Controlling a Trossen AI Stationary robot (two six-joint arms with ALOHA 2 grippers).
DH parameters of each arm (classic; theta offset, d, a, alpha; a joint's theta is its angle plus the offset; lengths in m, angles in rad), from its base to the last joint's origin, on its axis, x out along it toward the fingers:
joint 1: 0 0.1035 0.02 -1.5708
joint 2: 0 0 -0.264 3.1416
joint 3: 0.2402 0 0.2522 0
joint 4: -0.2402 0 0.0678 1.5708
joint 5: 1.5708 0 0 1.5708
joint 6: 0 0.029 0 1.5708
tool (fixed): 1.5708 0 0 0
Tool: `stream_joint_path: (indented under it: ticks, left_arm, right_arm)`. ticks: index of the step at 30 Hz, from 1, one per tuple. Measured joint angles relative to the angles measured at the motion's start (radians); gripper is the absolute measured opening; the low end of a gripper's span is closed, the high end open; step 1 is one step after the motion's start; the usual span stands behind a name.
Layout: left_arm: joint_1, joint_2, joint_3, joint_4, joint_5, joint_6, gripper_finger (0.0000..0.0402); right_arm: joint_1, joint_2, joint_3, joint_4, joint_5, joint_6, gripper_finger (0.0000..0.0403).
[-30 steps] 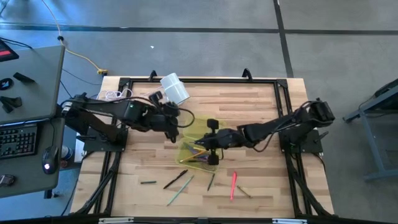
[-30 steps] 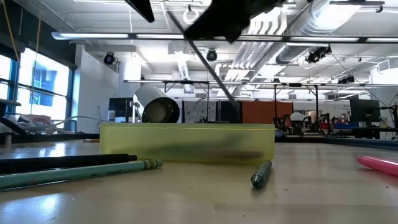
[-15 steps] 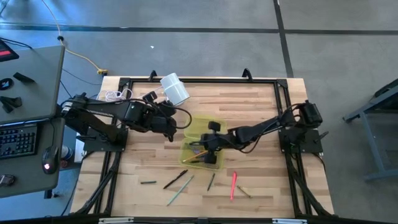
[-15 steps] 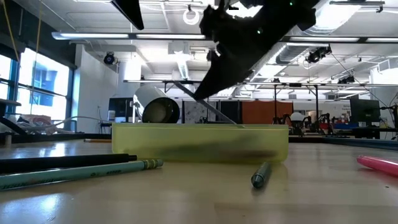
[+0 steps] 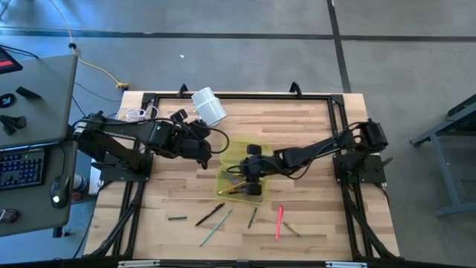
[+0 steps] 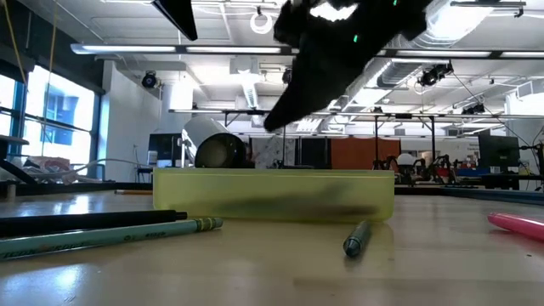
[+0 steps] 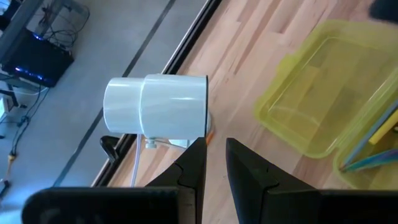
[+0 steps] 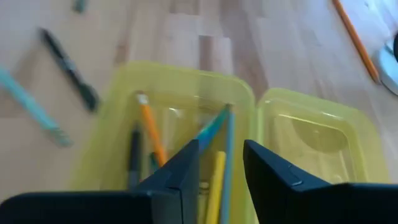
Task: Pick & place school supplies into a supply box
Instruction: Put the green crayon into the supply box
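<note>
The supply box (image 5: 239, 179) lies open at the table's centre, pens inside. At its 11 o'clock the left gripper (image 5: 204, 152) hovers, fingers (image 7: 193, 165) a narrow gap apart, holding nothing, the white cylinder (image 5: 209, 106) at its 12 o'clock. Directly above the box the right gripper (image 8: 219, 163) hangs, fingers spread, empty. A pink pen (image 5: 280, 220) lies at the box's 5 o'clock.

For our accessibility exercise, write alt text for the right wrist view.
The right gripper, fingers open and empty, hangs over the open yellow-green supply box, which holds an orange pencil, blue and yellow pencils and a dark pen. The box's lid lies open alongside; more pens lie on the wooden table.
</note>
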Motion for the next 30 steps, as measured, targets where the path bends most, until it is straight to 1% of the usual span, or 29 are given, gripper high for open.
stream_joint_path:
  ticks: [2, 5, 8, 10, 12, 14, 16, 18, 21, 26, 28, 30]
  left_arm:
    - [0.0, 0.0, 0.0, 0.0, 0.0, -0.002, 0.0097]
    - [0.0, 0.0, 0.0, 0.0, 0.001, -0.002, 0.0097]
    - [0.0, 0.0, 0.0, -0.002, 0.001, -0.002, 0.0097]
    - [0.0, 0.0, 0.0, -0.002, 0.001, -0.002, 0.0097]
    - [0.0, 0.0, 0.0, -0.002, 0.001, -0.005, 0.0097]
    - [0.0, 0.0, 0.0, 0.0, 0.001, -0.015, 0.0097]
    - [0.0, 0.0, 0.0, 0.0, 0.001, -0.03, 0.0097]
    - [0.0, 0.0, 0.0, 0.0, 0.001, -0.043, 0.0097]
    - [0.0, 0.0, 0.0, 0.0, 0.001, -0.06, 0.0097]
    - [0.0, 0.0, 0.0, 0.003, 0.008, -0.105, 0.0097]
    - [0.0, 0.0, 0.0, 0.01, 0.007, -0.111, 0.0097]
    - [0.0, 0.0, 0.001, 0.016, 0.006, -0.111, 0.0097]
  right_arm:
    - [0.015, -0.042, 0.026, -0.074, -0.014, 0.012, 0.0109]
    - [0.051, -0.119, 0.059, -0.251, -0.06, 0.021, 0.0108]
    - [0.108, -0.18, 0.047, -0.391, -0.148, -0.119, 0.0104]
    - [0.154, -0.201, 0.012, -0.427, -0.195, -0.202, 0.0103]
    - [0.198, -0.205, -0.031, -0.416, -0.247, -0.242, 0.0103]
    - [0.236, -0.205, -0.079, -0.4, -0.296, -0.245, 0.0103]
    - [0.272, -0.205, -0.126, -0.392, -0.329, -0.214, 0.0103]
    - [0.308, -0.205, -0.167, -0.392, -0.336, -0.147, 0.0103]
    - [0.362, -0.205, -0.206, -0.389, -0.338, -0.003, 0.0103]
    - [0.452, -0.205, -0.207, -0.391, -0.329, 0.377, 0.0103]
    - [0.488, -0.206, -0.198, -0.386, -0.298, 0.519, 0.0103]
    - [0.523, -0.201, -0.192, -0.373, -0.261, 0.605, 0.0103]
